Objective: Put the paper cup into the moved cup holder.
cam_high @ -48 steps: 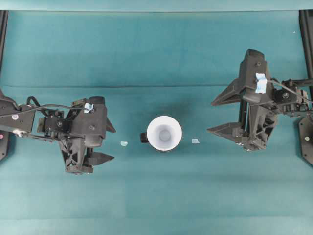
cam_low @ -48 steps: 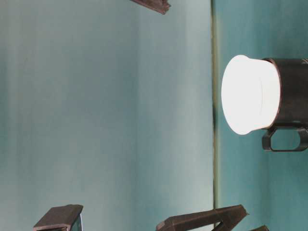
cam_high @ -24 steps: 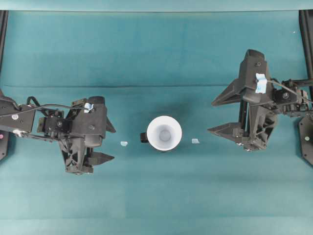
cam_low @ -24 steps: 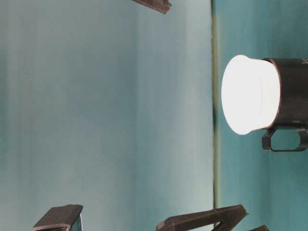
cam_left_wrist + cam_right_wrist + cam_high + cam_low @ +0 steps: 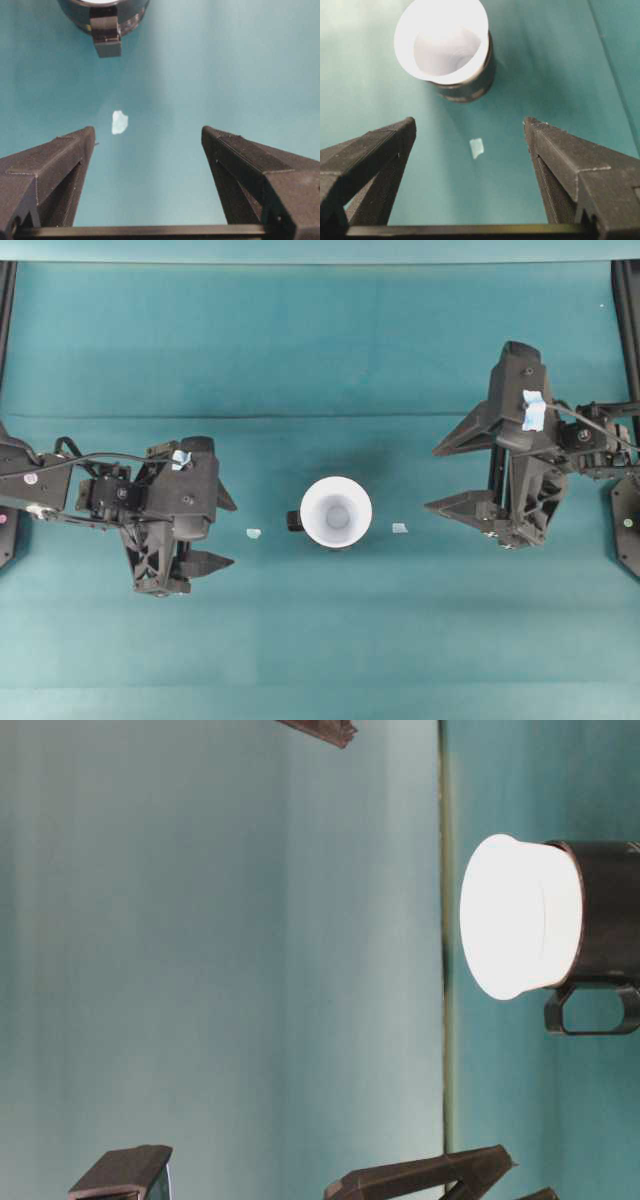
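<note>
Paper cup (image 5: 336,511) seated inside cup holder (image 5: 294,521), upright, near middle of teal tabletop (image 5: 320,350). White rim flares wider than the black cylinder beneath; from overhead only the small side handle of the holder shows, poking out toward the left edge. Table-level view, turned sideways: white cup (image 5: 520,917) rising well above the black holder (image 5: 610,910), handle loop visible.

Left end effector (image 5: 222,532) released, jaws spread wide, nothing between them; parked toward the left edge, well apart from the cup. Left wrist view: both fingers (image 5: 55,165) framing bare teal surface, holder handle (image 5: 106,35) at top, small white scrap (image 5: 119,122) between holder and fingers.

Right end effector (image 5: 440,478) likewise released, jaws wide, empty; parked toward the right edge, well apart from the cup. Right wrist view: cup (image 5: 442,40) in holder (image 5: 467,82) ahead, second pale scrap (image 5: 477,148) on the cloth between holder and fingers (image 5: 565,165).

Scraps also seen overhead, one on each side of the holder (image 5: 253,533) (image 5: 399,528), neither touching it.
</note>
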